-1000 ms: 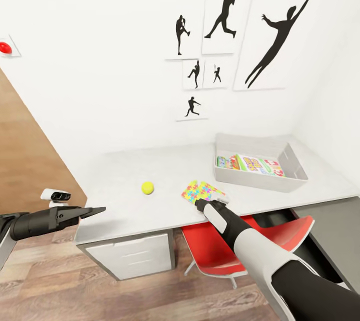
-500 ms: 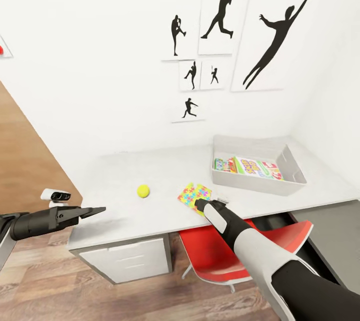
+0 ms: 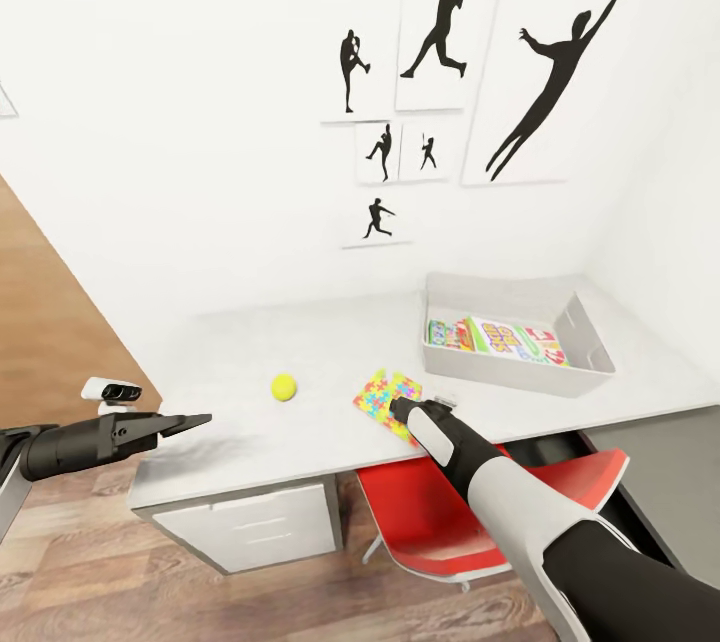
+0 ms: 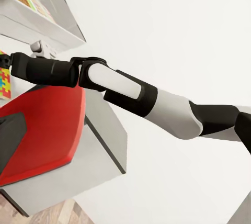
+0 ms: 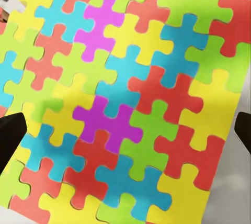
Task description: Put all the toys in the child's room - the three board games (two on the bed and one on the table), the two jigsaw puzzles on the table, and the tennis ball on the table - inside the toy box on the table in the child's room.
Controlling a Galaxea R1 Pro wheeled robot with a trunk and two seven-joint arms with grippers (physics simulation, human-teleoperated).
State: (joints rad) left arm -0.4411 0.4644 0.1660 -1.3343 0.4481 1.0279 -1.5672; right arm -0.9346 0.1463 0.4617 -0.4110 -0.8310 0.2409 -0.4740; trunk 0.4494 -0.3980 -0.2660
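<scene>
Right gripper (image 5: pixel 125 130): fingers spread, nothing held, we hover over the jigsaw puzzle (image 3: pixel 388 394).
Advice: we'd straddle one edge squarely before closing.

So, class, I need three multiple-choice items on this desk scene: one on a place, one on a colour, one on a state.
1. Where is the tennis ball?
A. in the toy box
B. on the table, beside the jigsaw puzzle
C. on the chair

2. What colour is the chair under the table?
A. red
B. blue
C. white

3. What state is the right tool in?
A. shut on the ball
B. inside the box
C. open over the jigsaw puzzle

Answers: 1 B, the ball lies on the bare tabletop, outside the toy box. 2 A, its seat is red. 3 C, the right wrist view shows fingertips apart at the puzzle's sides.
</scene>
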